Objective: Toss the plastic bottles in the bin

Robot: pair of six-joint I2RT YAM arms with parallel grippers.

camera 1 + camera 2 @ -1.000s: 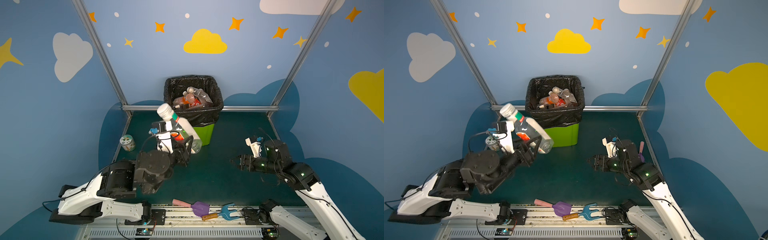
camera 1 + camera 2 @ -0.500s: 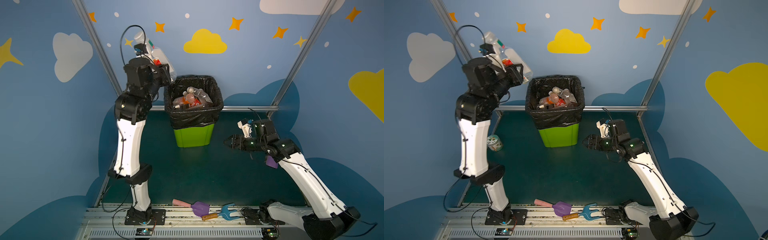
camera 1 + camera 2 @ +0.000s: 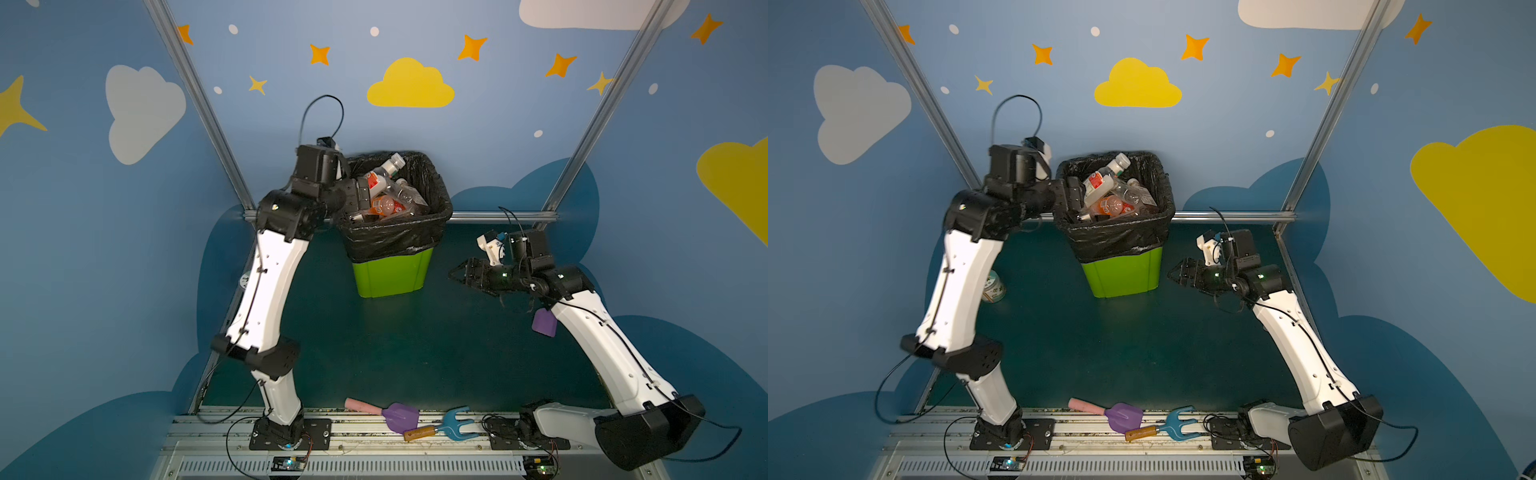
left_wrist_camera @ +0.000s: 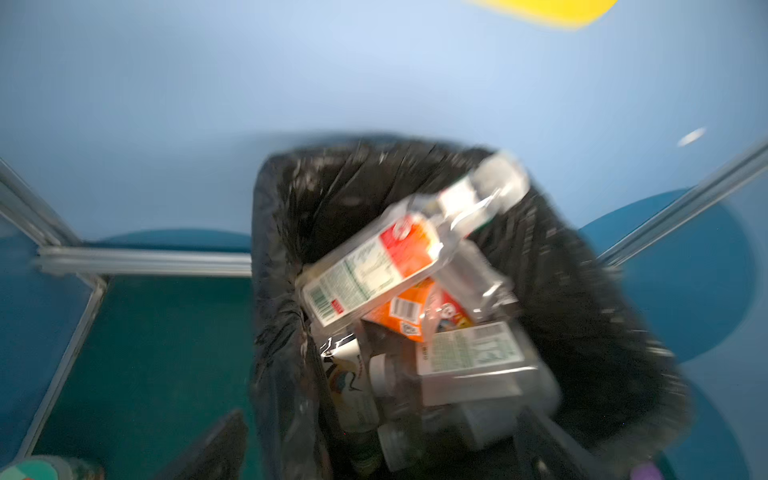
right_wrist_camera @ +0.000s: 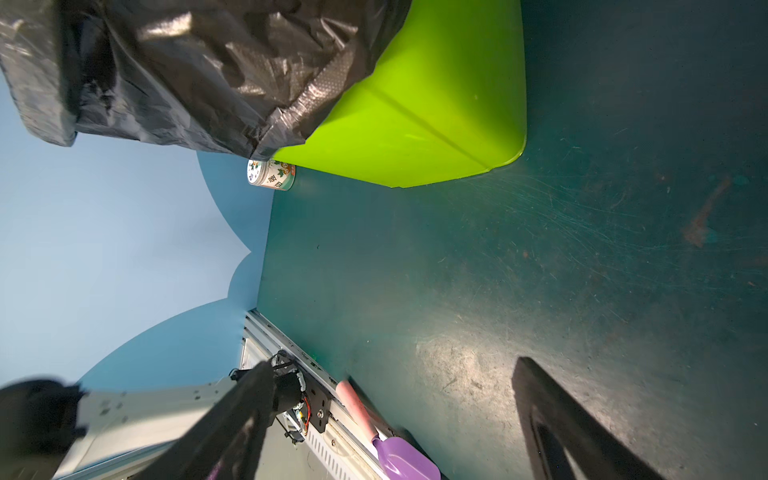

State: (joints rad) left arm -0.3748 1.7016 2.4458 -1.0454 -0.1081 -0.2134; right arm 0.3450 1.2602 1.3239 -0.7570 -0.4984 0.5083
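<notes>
In both top views the bin (image 3: 390, 274) stands far on the desk (image 3: 374, 353), heaped with plastic bottles (image 3: 390, 201); the left tool (image 3: 360, 196) hangs at its left rim, the right tool (image 3: 457, 274) to its right, empty. Left wrist view: fingers (image 4: 212, 449) apart, a red-labelled bottle (image 4: 374, 266) free above the heap. Right wrist view: fingers (image 5: 536, 390) apart over bare desk. No bottle shows outside the bin; the task looks nearly done.

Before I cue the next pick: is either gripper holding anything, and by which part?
Nothing is held. The left gripper is open over the bin, the white-capped bottle clear of its fingers; the right gripper is open and empty.
</notes>
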